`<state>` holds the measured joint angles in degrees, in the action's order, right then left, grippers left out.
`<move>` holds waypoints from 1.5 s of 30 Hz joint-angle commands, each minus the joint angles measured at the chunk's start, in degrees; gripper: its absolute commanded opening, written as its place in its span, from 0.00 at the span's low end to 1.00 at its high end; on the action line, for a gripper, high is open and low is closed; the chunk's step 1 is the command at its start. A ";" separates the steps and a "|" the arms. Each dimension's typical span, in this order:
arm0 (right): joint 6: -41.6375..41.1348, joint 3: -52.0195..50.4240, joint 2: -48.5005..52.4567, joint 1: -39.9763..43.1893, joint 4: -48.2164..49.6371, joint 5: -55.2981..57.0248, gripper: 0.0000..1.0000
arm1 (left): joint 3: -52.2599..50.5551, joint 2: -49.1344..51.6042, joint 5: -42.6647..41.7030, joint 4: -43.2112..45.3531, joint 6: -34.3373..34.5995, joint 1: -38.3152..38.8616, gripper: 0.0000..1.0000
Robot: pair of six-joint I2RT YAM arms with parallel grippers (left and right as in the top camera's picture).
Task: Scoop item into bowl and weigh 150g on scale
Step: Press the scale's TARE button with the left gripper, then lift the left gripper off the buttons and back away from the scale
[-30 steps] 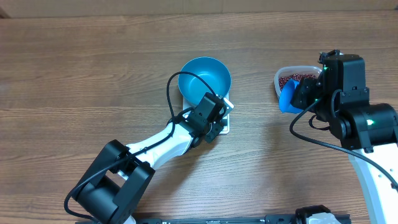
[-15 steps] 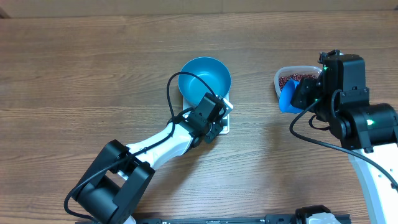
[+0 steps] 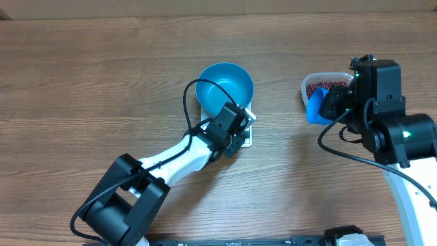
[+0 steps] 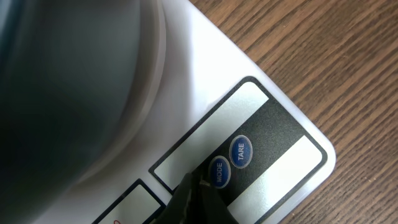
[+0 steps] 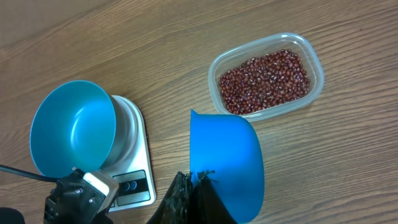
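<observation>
Left fingers: the left fingers [image 4: 198, 204] are pressed shut with nothing between them, their tip right at the MODE button [image 4: 218, 172].
Buttons: the TARE button [image 4: 241, 152] sits just beyond and to the right of that tip.
Scale: the scale [image 4: 249, 118] lies flat on the desk [image 5: 124, 37] directly under the left fingers. It looks light and may skid under a sideways push, so a press should come straight down.
Bowl: the bowl [image 5: 71, 127] stands on the scale's platform just past the left fingers, with no beans in it. It is smooth and probably light and apt to slide; the rim is the place to take it.
Right fingers: the right fingers [image 5: 186, 199] are closed on the near end of the scoop [image 5: 227, 158]; the handle itself is hidden.
Scoop: stiff plastic, held clear of the desk, no grains showing on it.
Beans: the beans [image 5: 264, 81] lie ahead and right of the right fingers, in the tub [image 5: 316, 74]. They are small, hard and free-rolling, so they cannot be pinched and must be scooped and poured slowly.
</observation>
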<state>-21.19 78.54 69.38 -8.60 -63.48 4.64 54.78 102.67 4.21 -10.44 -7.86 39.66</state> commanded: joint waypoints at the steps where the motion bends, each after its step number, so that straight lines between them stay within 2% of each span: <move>1: -0.17 1.68 -0.20 0.26 -0.04 -0.26 0.04 | -0.92 1.11 0.70 0.07 0.20 -0.28 0.04; 45: 0.09 1.68 -0.20 0.26 -1.27 0.33 0.04 | -1.64 2.54 1.38 1.11 0.37 -0.20 0.04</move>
<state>-21.19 78.54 69.38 -8.60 -65.17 4.67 54.65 103.26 4.58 -8.75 -7.84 39.66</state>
